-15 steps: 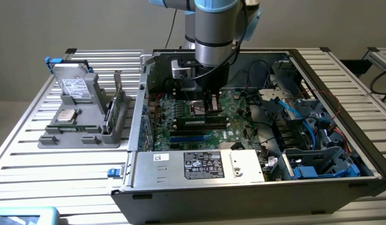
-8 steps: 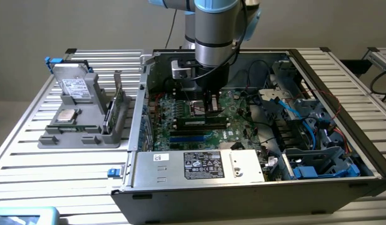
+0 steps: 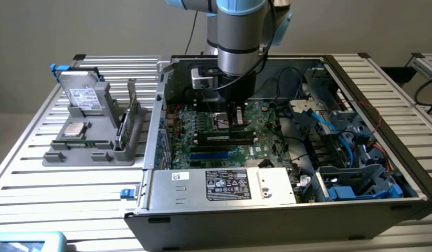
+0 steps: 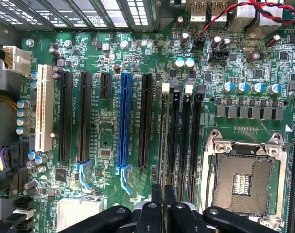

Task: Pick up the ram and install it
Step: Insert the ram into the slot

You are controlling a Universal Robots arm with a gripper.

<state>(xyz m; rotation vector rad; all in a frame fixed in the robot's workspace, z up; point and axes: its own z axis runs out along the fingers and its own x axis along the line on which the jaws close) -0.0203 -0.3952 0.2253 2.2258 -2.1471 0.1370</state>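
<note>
Green circuit-board ram stick [image 4: 163, 145] is standing edge-on in the memory slot nearest the card slots, with the narrowly pinching black gripper [image 4: 164, 194] at it, while the silver-and-blue arm [image 3: 233, 42] is behind it in the exterior view.

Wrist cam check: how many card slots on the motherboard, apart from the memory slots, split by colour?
White card slot: 1
Blue card slot: 1
Black card slots: 4, one of them short
Total: 6
</note>
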